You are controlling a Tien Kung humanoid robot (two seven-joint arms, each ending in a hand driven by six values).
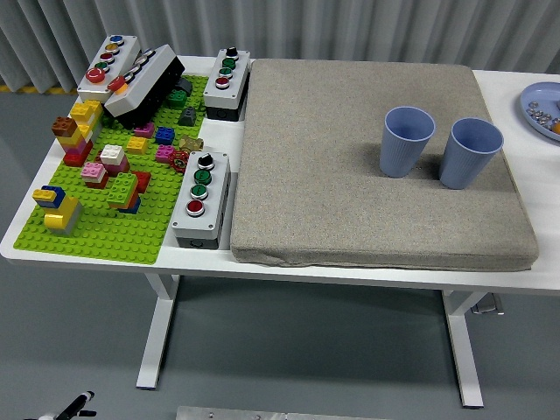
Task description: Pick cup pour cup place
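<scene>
Two blue cups stand upright side by side on the right part of a grey fabric mat [350, 201]. The left cup [406, 141] sits a little farther back than the right cup [470, 153], with a small gap between them. What the cups hold is hidden from this angle. Only my left hand's fingertips are in the head view.
A green baseplate [105, 232] with several coloured bricks covers the table's left side. Four button boxes stand around it, one [200, 199] at the mat's left edge. A blue plate [535, 103] with small items sits at the far right edge.
</scene>
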